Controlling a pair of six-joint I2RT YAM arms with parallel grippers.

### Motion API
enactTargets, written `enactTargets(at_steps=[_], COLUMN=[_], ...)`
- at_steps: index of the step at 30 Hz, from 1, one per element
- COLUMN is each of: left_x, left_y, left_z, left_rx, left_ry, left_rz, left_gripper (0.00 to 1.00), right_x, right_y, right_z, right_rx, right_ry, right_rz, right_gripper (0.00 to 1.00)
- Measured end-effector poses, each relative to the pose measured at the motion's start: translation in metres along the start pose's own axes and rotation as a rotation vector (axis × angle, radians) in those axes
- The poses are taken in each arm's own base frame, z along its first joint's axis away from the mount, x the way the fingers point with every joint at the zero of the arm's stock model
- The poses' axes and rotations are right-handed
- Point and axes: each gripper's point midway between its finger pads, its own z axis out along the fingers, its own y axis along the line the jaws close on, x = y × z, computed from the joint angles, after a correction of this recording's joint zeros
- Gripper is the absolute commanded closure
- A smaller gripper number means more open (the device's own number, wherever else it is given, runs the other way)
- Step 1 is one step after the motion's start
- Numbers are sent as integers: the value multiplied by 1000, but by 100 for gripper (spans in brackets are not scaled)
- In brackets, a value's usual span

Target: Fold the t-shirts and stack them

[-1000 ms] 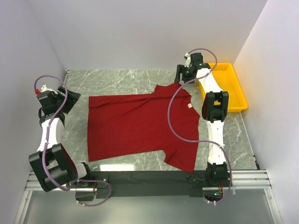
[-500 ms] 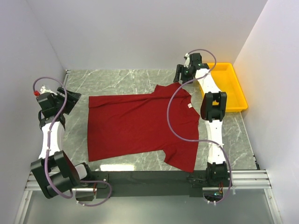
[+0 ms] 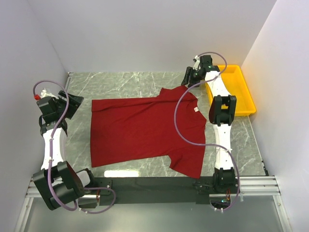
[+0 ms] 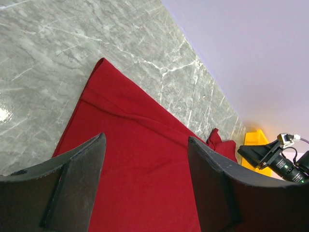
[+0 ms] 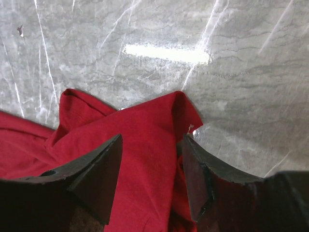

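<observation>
Closed in by plain pale walls behind and on both sides. Below, a grey, white-veined marble surface catching a bright streak of light. Black rail along the near edge.

Bright, even light from above fills all three views. A white bar of glare lies on the glossy grey marble-patterned table top just beyond my right fingers, with a paler patch near the front edge in the top view. The dark red cloth t-shirt shows sharp, with soft fold shadows. My black left fingers loom close, dark and slightly blurred
</observation>
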Motion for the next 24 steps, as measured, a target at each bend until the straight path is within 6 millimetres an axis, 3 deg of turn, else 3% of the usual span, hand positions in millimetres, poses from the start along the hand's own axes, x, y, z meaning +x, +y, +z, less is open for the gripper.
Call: enactTargets(at_steps=[18, 24], left_x=[-1, -1], left_y=[-5, -5], left_z=[-6, -6], left_rx=[8, 8], left_ry=[-9, -9], left_rz=[-2, -3], left_gripper=[27, 27], right_x=[10, 10], right_y=[-1, -1], right_z=[6, 6], right_rx=[-20, -19], right_ry=[33, 36], right_rz=[24, 29], right_gripper=[42, 51])
